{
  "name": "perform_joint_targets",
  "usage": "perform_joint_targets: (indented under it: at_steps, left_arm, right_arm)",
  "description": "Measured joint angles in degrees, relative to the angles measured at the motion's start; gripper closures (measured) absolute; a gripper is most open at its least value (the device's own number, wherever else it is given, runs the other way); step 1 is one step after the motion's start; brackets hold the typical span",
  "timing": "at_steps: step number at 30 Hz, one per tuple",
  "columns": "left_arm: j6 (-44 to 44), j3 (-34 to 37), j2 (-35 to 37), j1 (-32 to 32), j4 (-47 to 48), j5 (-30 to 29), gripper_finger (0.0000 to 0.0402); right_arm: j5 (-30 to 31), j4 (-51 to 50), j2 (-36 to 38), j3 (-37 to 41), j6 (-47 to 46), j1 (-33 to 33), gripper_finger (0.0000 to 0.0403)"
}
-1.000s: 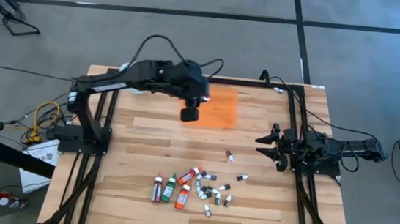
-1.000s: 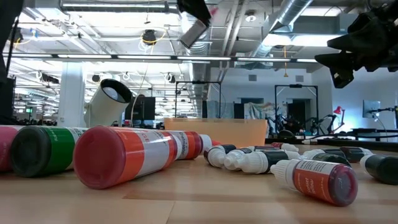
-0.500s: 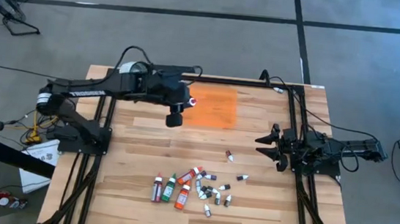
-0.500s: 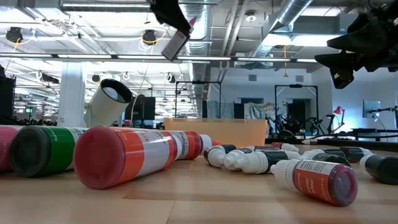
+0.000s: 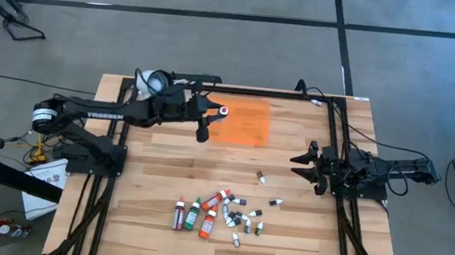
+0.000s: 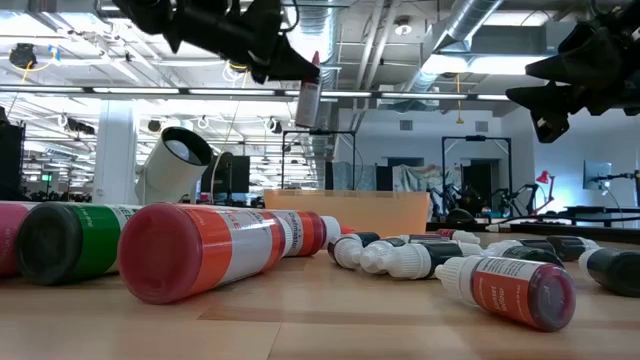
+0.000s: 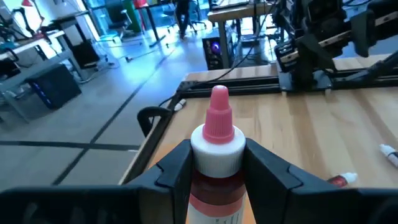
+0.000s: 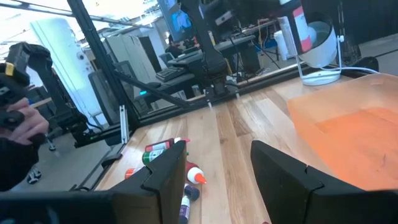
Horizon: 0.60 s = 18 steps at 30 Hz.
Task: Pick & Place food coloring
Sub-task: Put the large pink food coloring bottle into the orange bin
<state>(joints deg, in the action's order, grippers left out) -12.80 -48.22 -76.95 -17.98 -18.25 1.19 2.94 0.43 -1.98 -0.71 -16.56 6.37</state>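
Observation:
My left gripper (image 5: 205, 125) hangs over the left edge of the open orange bin (image 5: 245, 121), shut on one food coloring bottle (image 7: 214, 168) that has a white cap and a pink tip. The remaining food coloring (image 5: 219, 215) lies on its sides in a pile near the table's near edge, red, orange and green bottles among tiny droppers (image 6: 200, 250). Two small droppers (image 5: 262, 178) lie apart between the pile and the right arm. My right gripper (image 5: 298, 164) waits open at the table's right side, holding nothing (image 8: 217, 168). My left gripper pinches the bottle between its two fingers (image 7: 174, 168) on the body just below the white cap (image 7: 214, 152). The fingers reach in from the table's left, about level. The bottle is lifted clear, roughly upright, with its tip (image 6: 316, 62) up.
The orange bin stands at the far middle of the wooden table (image 5: 165, 163). Black rails (image 5: 342, 155) run along the left and right sides. Bare wood shows between the bin and the pile. The room beyond holds desks and equipment.
My left arm has drawn back toward the table's left edge, and its gripper has turned from slanting down to about level while staying shut on the bottle. The bottle has swung from slanted to roughly upright. My right arm has kept still.

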Motion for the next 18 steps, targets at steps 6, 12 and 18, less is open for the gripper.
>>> perform_joint_targets:
  at_steps: [6,12,18]
  left_arm:
    - [0.4,1.4,0.0,-2.4,-2.2,-0.7,0.0287]
    - [2.4,1.4,0.0,-2.7,-2.0,-6.0,0.0287]
    - [2.8,1.4,0.0,-2.7,-0.2,-8.4,0.0287]
  right_arm:
    - [0.0,0.0,0.0,0.0,0.0,0.0,0.0230]
    - [0.1,0.0,0.0,0.0,0.0,0.0,0.0230]
    - [0.1,0.0,0.0,0.0,0.0,0.0,0.0230]
